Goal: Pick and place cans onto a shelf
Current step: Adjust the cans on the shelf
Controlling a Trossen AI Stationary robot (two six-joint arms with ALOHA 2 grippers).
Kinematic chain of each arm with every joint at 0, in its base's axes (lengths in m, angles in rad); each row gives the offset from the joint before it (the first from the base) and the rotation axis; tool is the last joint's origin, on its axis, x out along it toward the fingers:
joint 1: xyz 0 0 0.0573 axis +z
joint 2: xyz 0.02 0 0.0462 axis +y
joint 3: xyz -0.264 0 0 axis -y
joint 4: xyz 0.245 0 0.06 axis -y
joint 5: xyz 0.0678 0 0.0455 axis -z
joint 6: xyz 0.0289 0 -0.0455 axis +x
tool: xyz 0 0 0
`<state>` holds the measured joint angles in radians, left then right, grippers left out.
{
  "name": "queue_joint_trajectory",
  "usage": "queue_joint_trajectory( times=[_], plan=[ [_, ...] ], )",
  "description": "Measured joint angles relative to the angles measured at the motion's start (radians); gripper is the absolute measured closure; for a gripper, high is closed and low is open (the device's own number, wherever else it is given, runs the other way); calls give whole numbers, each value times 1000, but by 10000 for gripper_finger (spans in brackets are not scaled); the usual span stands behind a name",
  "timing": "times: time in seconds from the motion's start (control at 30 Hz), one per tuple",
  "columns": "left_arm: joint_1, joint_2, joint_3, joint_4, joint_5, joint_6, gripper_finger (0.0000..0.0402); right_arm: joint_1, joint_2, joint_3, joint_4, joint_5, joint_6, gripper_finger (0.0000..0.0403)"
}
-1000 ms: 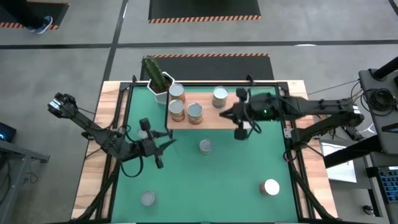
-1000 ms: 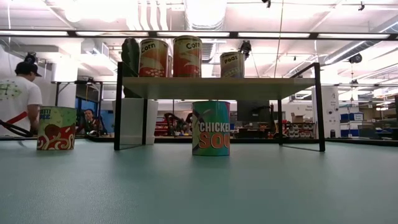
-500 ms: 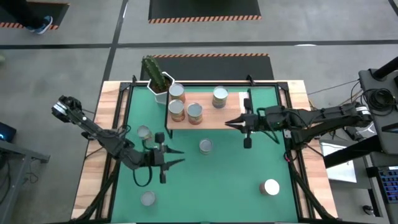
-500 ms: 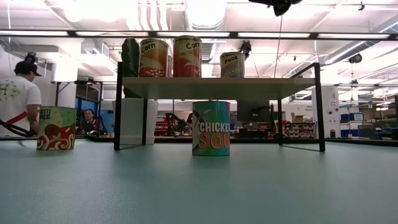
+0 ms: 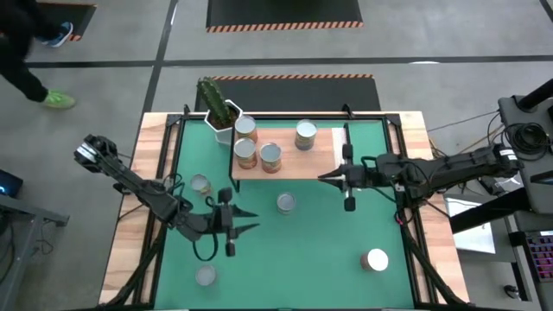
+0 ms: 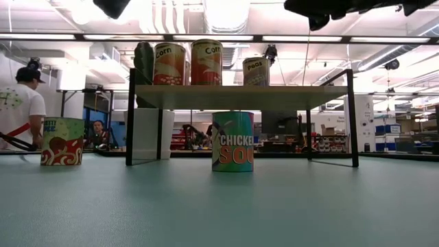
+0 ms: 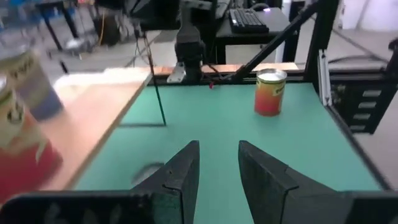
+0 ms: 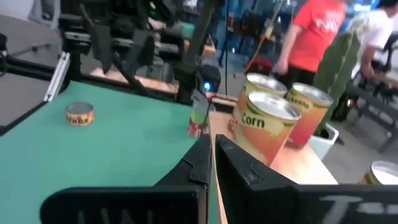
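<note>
The light-wood shelf (image 5: 289, 164) stands at the far side of the green mat with several cans on top, among them two Corn cans (image 6: 170, 64) (image 8: 270, 127). More cans stand on the mat. One, a soup can (image 5: 283, 202) (image 6: 232, 140), is just in front of the shelf. Another (image 5: 200, 184) is at the left, and a third (image 5: 377, 259) (image 7: 270, 92) is near right. My left gripper (image 5: 249, 220) (image 7: 219, 171) hovers open left of the soup can, pointing right. My right gripper (image 5: 323, 177) (image 8: 211, 158) is shut and level at the shelf's front edge, pointing left.
A white pot with a cactus (image 5: 218, 108) stands at the shelf's far-left end. A low flat can (image 5: 205, 275) (image 8: 79, 114) sits near the mat's near-left corner. Black frame bars (image 5: 406, 225) edge the mat. People move in the room behind.
My left gripper has sunk and gone toward the near-right, rolling about its own axis. My right gripper has come down from above the shelf, drawn back toward the right edge and tipped up to level, staying shut. No can has moved.
</note>
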<state>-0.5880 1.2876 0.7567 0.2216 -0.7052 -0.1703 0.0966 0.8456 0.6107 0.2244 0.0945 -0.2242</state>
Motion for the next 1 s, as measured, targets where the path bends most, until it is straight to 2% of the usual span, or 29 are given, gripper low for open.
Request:
queue_joint_trajectory(
  times=[0.13,0.2,0.4,0.5,0.57,0.7,0.83,1.0],
  plan=[
    [0,-13,2,-133,41,-199,308,2,-7,-21,56,1,-42,390],
    [0,-13,29,-256,80,-313,308,2,-12,-18,57,1,-39,390],
    [2,17,227,-820,206,-658,308,4,-22,-17,55,0,-38,390],
    [2,48,332,-1056,293,-747,308,4,-22,-17,55,1,-38,390],
    [6,71,382,-1151,343,-772,308,4,-21,-17,53,1,-38,390],
    [9,118,450,-1175,424,-766,308,4,-32,-17,33,0,-31,390],
    [2,199,530,-1167,458,-716,308,16,-67,-17,16,-20,-20,390],
    [-17,302,613,-1148,444,-551,308,59,-111,-17,-10,-20,56,390]
  ],
)
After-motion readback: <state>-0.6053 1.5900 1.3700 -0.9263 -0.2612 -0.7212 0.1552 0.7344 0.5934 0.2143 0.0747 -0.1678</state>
